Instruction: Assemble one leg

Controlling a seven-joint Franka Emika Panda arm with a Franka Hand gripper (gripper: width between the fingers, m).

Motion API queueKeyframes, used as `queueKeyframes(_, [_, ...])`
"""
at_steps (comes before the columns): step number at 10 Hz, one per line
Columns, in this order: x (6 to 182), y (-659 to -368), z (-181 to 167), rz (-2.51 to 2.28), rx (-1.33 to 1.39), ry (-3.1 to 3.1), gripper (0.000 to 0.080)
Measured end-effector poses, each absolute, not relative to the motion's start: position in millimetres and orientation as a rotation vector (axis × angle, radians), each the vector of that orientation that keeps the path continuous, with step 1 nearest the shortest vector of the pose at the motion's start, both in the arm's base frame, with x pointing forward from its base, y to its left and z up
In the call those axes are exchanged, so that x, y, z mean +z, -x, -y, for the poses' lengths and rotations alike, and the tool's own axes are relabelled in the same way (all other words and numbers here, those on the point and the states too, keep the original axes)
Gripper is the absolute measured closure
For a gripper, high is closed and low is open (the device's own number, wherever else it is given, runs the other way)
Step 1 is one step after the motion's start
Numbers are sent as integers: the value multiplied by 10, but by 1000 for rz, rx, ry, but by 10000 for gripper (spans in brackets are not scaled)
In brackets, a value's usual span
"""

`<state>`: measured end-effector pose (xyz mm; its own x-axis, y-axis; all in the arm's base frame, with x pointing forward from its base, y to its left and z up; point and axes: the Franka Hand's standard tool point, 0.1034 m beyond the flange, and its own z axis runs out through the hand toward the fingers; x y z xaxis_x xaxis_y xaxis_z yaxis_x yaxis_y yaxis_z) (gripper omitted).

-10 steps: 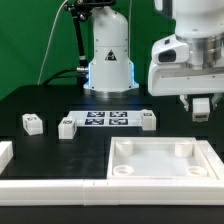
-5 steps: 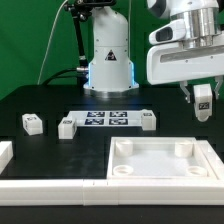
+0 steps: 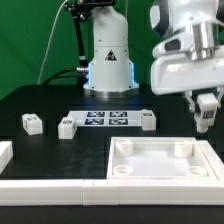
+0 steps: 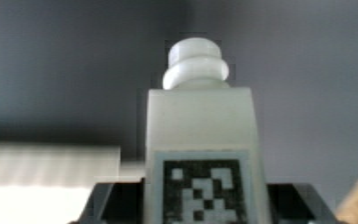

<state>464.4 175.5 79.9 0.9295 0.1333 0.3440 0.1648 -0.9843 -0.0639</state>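
Note:
My gripper [image 3: 205,112] is shut on a leg [image 3: 206,116], a small white post with a black-and-white tag, and holds it in the air above the far right corner of the large white recessed panel [image 3: 130,168]. In the wrist view the held leg [image 4: 202,130] fills the middle, tag facing the camera, its rounded peg pointing away, with dark fingers [image 4: 119,203] on both sides. Three more legs stand on the table: one at the exterior view's left [image 3: 32,123], one beside the marker board [image 3: 67,127], one at the board's right end [image 3: 149,120].
The marker board [image 3: 106,119] lies in the middle of the black table. The robot base [image 3: 108,60] stands behind it. A white raised rail [image 3: 50,187] runs along the front edge, with a white block [image 3: 5,152] at the exterior view's left.
The gripper with the leg rose and shifted toward the exterior view's right, then came down lower again while the wrist turned.

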Motion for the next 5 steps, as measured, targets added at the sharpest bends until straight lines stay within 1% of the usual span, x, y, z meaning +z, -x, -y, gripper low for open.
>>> queueKeyframes(2, [795, -4777, -1518, 324, -499, 3027, 509])
queueKeyframes(3, [817, -4832, -1482, 310, -498, 3029, 509])
queueKeyframes(5, [801, -4815, -1494, 315, -494, 3029, 509])
